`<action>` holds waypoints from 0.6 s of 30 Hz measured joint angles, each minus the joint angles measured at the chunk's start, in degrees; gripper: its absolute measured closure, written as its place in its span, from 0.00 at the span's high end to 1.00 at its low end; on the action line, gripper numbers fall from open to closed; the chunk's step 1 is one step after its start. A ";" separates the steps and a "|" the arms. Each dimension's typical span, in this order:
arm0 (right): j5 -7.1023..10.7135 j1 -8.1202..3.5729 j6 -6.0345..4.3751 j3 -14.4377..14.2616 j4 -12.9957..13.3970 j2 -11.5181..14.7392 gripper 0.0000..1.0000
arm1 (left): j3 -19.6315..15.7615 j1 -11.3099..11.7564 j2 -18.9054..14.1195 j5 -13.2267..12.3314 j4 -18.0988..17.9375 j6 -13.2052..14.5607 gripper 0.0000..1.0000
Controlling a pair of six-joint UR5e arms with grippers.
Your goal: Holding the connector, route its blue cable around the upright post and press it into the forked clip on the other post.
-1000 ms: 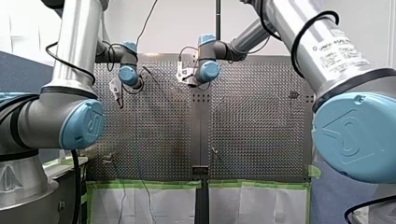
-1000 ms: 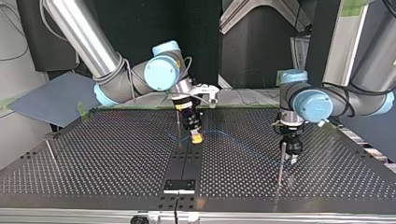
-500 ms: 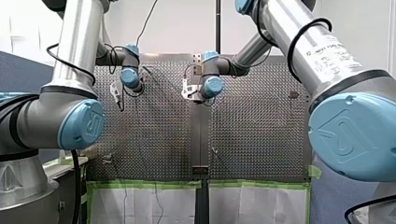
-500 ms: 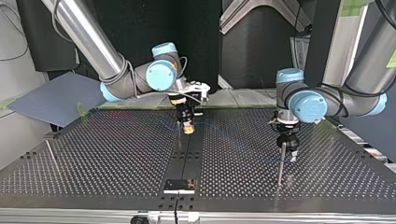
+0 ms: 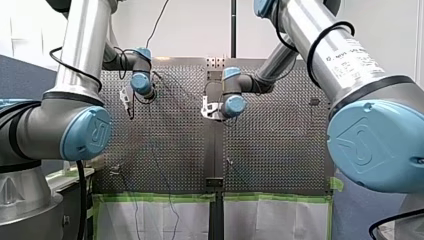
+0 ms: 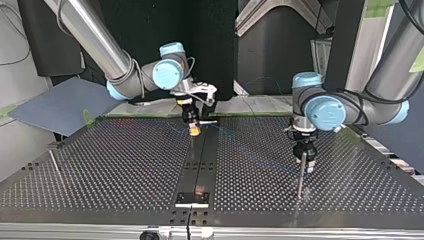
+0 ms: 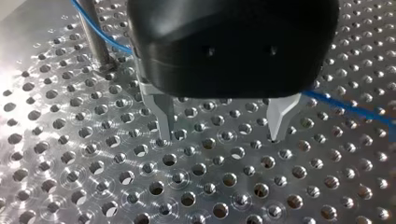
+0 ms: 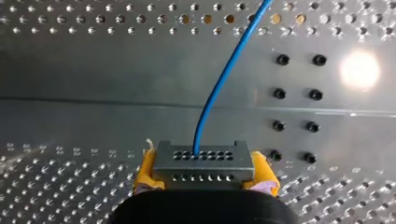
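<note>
Top view, starting at the near edge of the table (image 6: 100,200): most of that front stretch of perforated plate is bare, so loads of room there. Close to the near edge, at the view's right, a thin upright post (image 6: 299,182) stands on its own, well in from the side edge. The robot's left claw (image 6: 306,168) hangs pointing down, just beside the post's top end.

Left wrist view shows its metal fingers (image 7: 163,122) spread wide with nothing between them. The tips are right down by the holes, but it's hard to say if they touch. The blue cable (image 7: 348,108) runs behind the claw there and passes right by the post's lower part. Can't tell if it's touching either.

Over at the top view's left, a second thin post (image 6: 53,162) sits close to that side edge, well apart from everything else.

Further back, the right claw (image 6: 194,131) is down over the smooth centre strip (image 6: 200,170), near the table's far edge. There's a big open patch of plate between it and the left claw.

Right wrist view: its yellow pads (image 8: 264,170) are clamped on the grey connector (image 8: 202,162), one on each side. The cable leaves the connector's face and heads away across the strip to the perforated plate beyond.
</note>
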State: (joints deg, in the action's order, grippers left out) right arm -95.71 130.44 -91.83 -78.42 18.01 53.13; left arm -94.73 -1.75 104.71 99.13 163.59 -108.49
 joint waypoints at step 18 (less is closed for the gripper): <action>-4.89 -2.15 0.03 -8.96 8.96 -0.36 0.00 | 0.00 -0.80 0.00 2.02 0.25 1.21 0.98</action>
State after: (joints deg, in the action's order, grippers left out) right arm -100.59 128.28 -91.80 -87.38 26.98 52.77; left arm -94.72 -2.55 104.71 101.15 163.84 -107.28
